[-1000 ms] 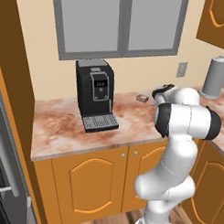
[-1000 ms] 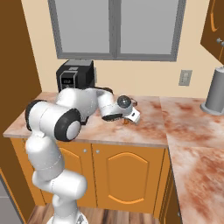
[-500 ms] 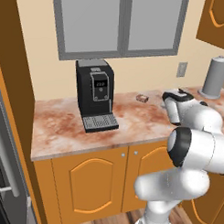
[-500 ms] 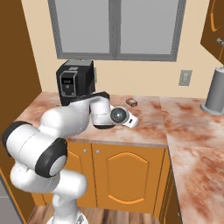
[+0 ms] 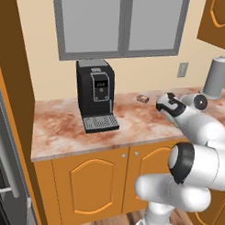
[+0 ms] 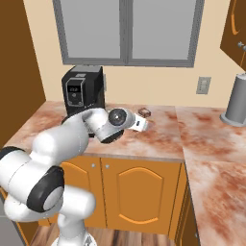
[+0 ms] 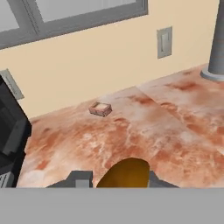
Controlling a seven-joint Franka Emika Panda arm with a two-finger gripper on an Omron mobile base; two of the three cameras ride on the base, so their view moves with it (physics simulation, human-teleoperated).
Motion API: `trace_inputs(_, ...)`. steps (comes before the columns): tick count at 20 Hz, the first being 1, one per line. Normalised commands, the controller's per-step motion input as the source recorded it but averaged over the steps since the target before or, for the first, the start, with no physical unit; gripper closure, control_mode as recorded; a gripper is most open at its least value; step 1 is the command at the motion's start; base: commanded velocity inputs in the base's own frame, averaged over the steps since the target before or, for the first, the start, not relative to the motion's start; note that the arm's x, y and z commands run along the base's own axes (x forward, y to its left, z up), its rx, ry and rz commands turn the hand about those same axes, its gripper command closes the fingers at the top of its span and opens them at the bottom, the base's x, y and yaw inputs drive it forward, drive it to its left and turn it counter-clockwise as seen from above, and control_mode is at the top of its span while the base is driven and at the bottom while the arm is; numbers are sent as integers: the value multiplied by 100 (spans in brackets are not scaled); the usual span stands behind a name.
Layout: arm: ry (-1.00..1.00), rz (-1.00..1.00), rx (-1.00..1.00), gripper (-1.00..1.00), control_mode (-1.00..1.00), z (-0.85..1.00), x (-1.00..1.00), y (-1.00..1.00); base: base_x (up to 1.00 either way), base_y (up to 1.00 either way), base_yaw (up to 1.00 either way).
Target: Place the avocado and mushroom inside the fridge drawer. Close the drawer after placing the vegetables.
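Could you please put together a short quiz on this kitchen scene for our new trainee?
1. True or false: the gripper is shut on the mushroom.
2. In the left base view, what stands on the counter to the left of the small blocky item? A) the black coffee machine B) a toaster C) a fruit bowl
3. Does the tall grey canister stand nearer the wall outlet or the coffee machine?

Key: 1 true; 2 A; 3 the wall outlet.
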Motion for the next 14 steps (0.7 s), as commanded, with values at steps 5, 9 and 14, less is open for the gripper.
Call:
trace_inputs(5,11,0,-14,100,-100,91,-13,0,0,0,0)
trace_inputs(9,2,8,-10,100,-100,48,-58,2,0,0,0)
trace_inputs(14,-1,21,-4,100,-100,0,-89,27,0,0,0)
